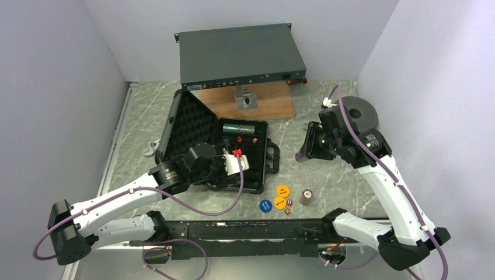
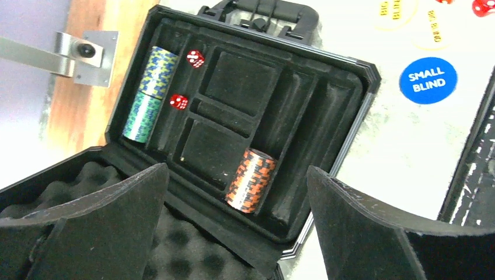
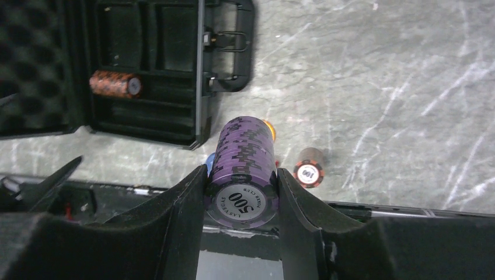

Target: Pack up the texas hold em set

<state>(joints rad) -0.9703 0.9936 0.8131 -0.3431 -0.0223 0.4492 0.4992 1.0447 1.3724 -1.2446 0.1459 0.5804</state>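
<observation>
The black case point(image 1: 175, 125) lies open with its foam lid to the left. Its tray point(image 2: 344, 111) holds a blue and green chip stack point(image 2: 150, 93), two red dice point(image 2: 195, 58) and an orange-black chip stack point(image 2: 251, 179). My left gripper point(image 2: 236, 192) hovers open well above the case, with nothing between its fingers. My right gripper point(image 3: 242, 181) is shut on a purple chip stack point(image 3: 244, 157), held in the air to the right of the case point(image 1: 300, 156). On the table in front lie one more chip stack point(image 1: 305, 196), two orange discs point(image 1: 283, 191), a blue disc point(image 1: 265, 205) and small red dice point(image 1: 290, 201).
A large flat grey-blue rack unit point(image 1: 239, 55) stands at the back over a wooden board point(image 1: 257, 105). A dark grey spool point(image 1: 359, 114) lies behind my right arm. A black rail point(image 1: 245, 230) runs along the table's near edge.
</observation>
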